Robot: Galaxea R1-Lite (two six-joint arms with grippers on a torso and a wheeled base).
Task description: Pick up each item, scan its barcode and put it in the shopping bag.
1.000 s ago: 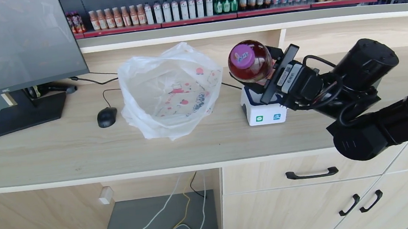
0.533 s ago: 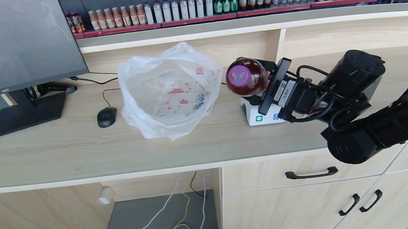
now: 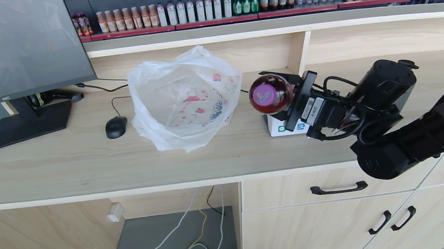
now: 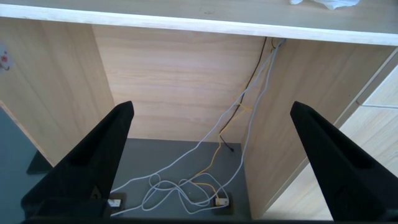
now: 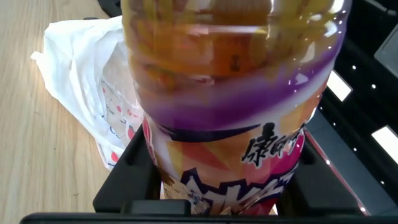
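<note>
Right gripper [image 3: 276, 94] fingers [image 3: 278, 75] closed on either side of the bottle [image 3: 267, 93], held sideways just above the scanner [image 3: 278, 129], bag [image 3: 184, 99] left of scanner; left gripper [image 4: 211, 162] fingers wide apart, empty.

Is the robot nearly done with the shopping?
Halfway with this one. Done: the bottle is picked up, clamped in the right arm's jaws. In hand: it hangs just over the white scanner, so scanning looks underway. Left: putting it in the shopping bag beside it; whether anything is already in there, I cannot tell.
</note>
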